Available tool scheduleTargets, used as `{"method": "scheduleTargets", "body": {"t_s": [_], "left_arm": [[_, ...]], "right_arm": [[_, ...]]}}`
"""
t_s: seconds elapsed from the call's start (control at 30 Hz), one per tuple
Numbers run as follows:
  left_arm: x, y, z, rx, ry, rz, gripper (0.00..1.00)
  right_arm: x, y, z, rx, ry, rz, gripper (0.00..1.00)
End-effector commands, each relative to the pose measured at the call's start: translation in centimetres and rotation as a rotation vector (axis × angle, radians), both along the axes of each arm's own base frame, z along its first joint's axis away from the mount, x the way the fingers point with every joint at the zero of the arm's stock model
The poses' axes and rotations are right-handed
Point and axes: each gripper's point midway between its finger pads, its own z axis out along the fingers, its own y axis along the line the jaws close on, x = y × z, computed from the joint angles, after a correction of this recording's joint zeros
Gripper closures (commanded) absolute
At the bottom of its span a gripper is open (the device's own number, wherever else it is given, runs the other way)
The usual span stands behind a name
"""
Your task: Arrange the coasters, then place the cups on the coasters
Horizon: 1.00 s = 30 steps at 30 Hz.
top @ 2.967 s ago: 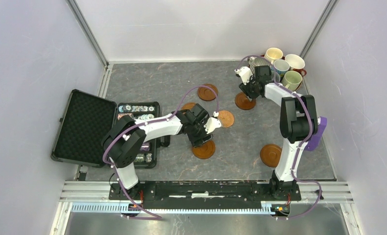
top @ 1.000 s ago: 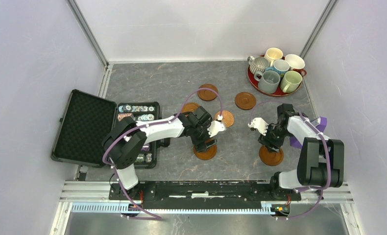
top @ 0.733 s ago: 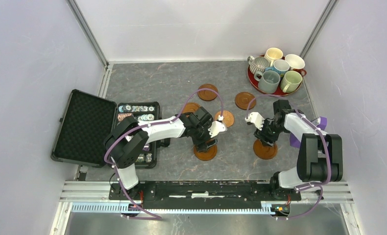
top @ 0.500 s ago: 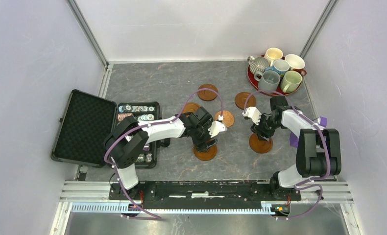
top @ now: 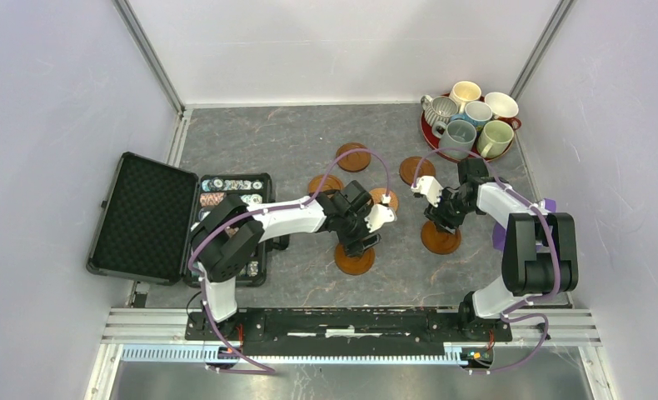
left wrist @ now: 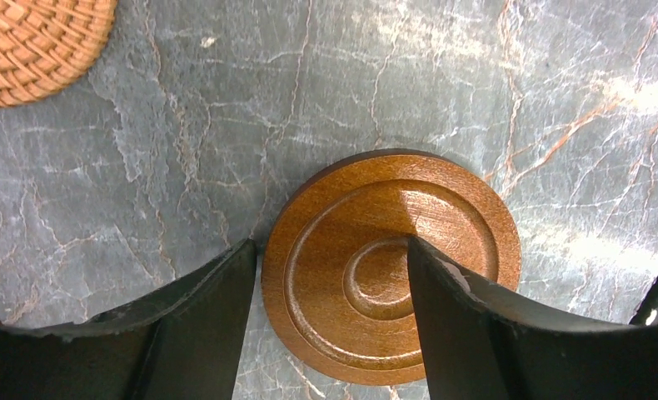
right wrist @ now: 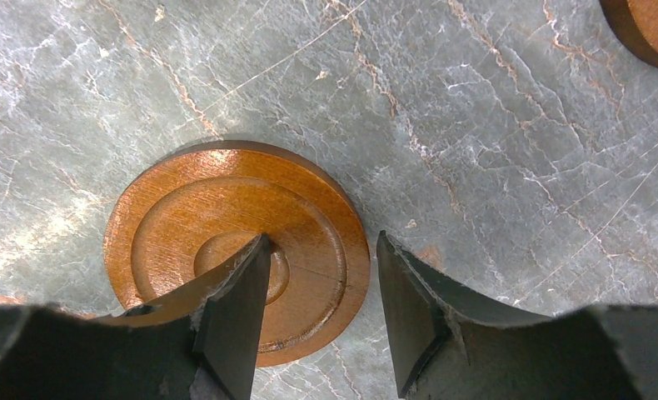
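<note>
Six brown coasters lie on the grey marble table. My left gripper (top: 357, 242) (left wrist: 331, 242) is open and astride the left rim of a glossy coaster (top: 355, 260) (left wrist: 367, 275), one finger just outside the rim and one on its centre. My right gripper (top: 440, 223) (right wrist: 322, 236) is half open over a second glossy coaster (top: 441, 239) (right wrist: 184, 217), astride its right rim. The patterned copper coaster (top: 383, 199) (left wrist: 34, 42) lies between the arms. Others rest further back (top: 326, 184) (top: 353, 157) (top: 416, 170). Six cups (top: 459, 133) stand together at the back right.
The cups stand on a dark red round tray (top: 428, 137) in the back right corner. An open black case (top: 138, 217) with poker chips (top: 234, 187) lies at the left. A purple part (top: 544, 218) juts out beside the right arm. Pale walls close in the table.
My right gripper slid its coaster from the front right up and left towards the middle. My left gripper shifted slightly right with its coaster and its jaws widened.
</note>
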Motion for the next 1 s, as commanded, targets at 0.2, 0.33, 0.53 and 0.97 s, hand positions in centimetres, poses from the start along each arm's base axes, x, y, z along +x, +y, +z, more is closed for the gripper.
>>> {"method": "scheduleTargets", "body": {"t_s": [0.2, 0.33, 0.53, 0.97], "left_arm": [[-1.0, -1.3, -0.2, -0.01, 0.047, 0.005, 0.19], [-0.2, -1.2, 2.0, -0.048, 0.057, 0.025, 0.1], [3.5, 0.3, 7.5, -0.143, 0.004, 0.095, 0.07], [17.3, 4.3, 8.2, -0.039, -0.286, 0.451, 0.07]], "right_arm": [[1.6, 0.5, 0.9, 0.022, -0.053, 0.01, 0.41], [1.9, 1.0, 1.7, 0.052, -0.057, 0.007, 0.38], [4.1, 2.1, 5.4, 0.122, -0.116, -0.001, 0.34], [8.6, 3.5, 9.1, 0.258, -0.207, -0.154, 0.3]]}}
